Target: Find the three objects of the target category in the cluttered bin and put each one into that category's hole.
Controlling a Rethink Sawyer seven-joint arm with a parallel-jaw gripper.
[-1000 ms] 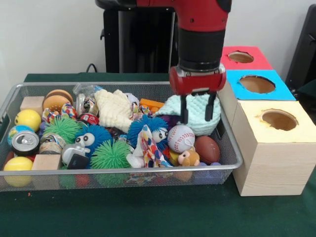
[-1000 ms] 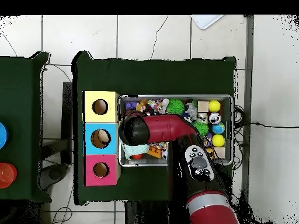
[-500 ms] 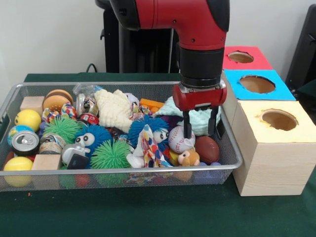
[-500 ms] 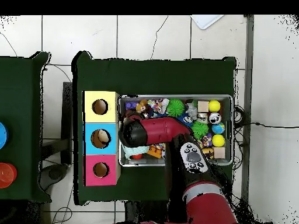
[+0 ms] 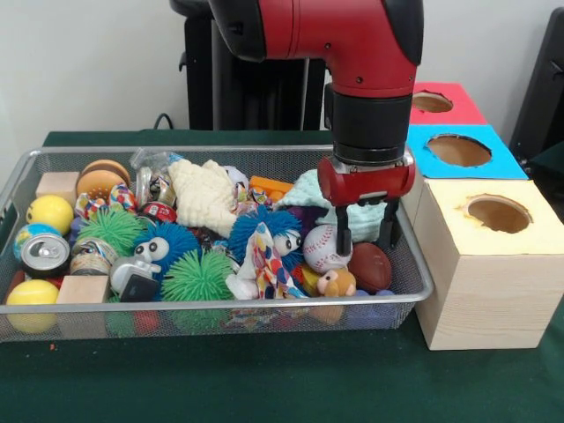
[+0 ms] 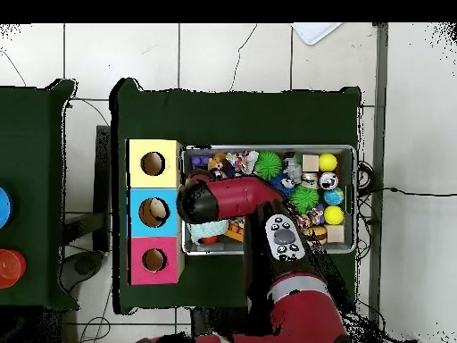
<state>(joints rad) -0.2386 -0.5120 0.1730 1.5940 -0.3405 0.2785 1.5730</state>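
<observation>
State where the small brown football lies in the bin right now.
In the front view, the brown football lies at the bin's right end, near the front wall, just right of the baseball and directly beneath the open gripper.

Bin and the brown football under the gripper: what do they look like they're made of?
Bin: silvery wire mesh with a solid metal rim; contents show through its walls. Football: smooth, slightly glossy brown surface, probably foam or soft plastic; the look cannot settle which. Gripper hangs open above it.
</observation>
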